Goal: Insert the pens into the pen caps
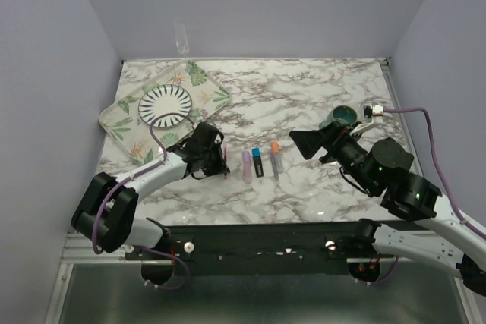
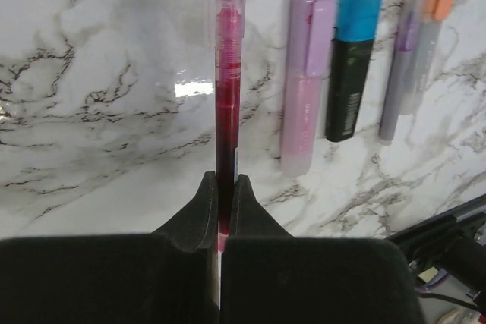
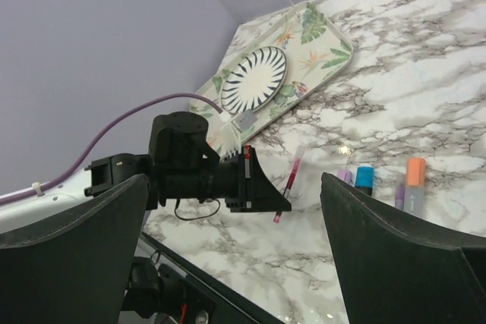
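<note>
You are looking down on four short pens and markers lying side by side near the table's centre. They are a pink-purple marker (image 1: pixel 247 165), a black marker with a blue end (image 1: pixel 258 162), a thin purple-grey pen and a pale grey marker with an orange end (image 1: pixel 275 159).

At 10 o'clock from them, a leaf-patterned rectangular tray (image 1: pixel 121 123) is carrying a round white plate with dark radiating stripes (image 1: pixel 165 105). At 2 o'clock a teal-green mug (image 1: pixel 343 117) is standing, partly covered by the right arm. A slender clear glass vessel (image 1: pixel 181 38) is standing against the back wall at 11 o'clock.

Your left gripper (image 2: pixel 225 187) is sitting just at 9 o'clock of the row. Its fingers are closing tightly on a thin red pen with a clear barrel (image 2: pixel 226 89), pinching it near its 6 o'clock end. The pink-purple marker is lying just beside that pen. You cannot tell whether the pen is resting on the table.

Your right gripper (image 1: pixel 300 146) is hovering at 3 o'clock of the row with its fingers spread wide, holding nothing. Its mouth is facing 9 o'clock, toward the markers and the left gripper.

The red pen's long axis is running roughly from 6 to 12 o'clock, with its free end pointing to 12. The markers are lying nearly parallel to it, their coloured ends also toward 12.

The glossy white tabletop with grey marble veining (image 1: pixel 319 89) is reflecting the overhead light. Plain lilac walls (image 1: pixel 266 5) are enclosing it on three sides.
</note>
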Tool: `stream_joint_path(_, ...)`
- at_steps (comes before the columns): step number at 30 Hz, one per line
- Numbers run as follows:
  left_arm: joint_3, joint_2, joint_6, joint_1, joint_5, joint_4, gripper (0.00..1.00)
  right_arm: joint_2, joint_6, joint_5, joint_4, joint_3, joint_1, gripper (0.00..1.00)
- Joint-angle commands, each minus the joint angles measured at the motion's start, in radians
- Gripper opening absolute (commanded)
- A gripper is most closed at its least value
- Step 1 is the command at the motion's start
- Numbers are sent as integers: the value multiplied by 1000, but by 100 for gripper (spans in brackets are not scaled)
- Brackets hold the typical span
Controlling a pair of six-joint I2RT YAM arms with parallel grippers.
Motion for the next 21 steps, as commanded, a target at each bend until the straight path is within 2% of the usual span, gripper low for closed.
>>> stream_joint_path(1,-40,49,-90,0,-40,68,0,-8,20,48,-48,-18,4,100)
stream_joint_path(3,-42,93,-94,0,-39,76,1,-8,20,49,-46,-18,2,100)
stream_joint_path(9,-51,169,-132,0,29,129,19,5,34,44,-63,-16,4,100)
stream_joint_path(16,-21,92,-121,-2,-38,4,36,16,52,50,-93,-16,2,100)
stream_joint_path(21,41,-52,-115,-3,-95,-111,63,38,81,59,-132,-9,4,100)
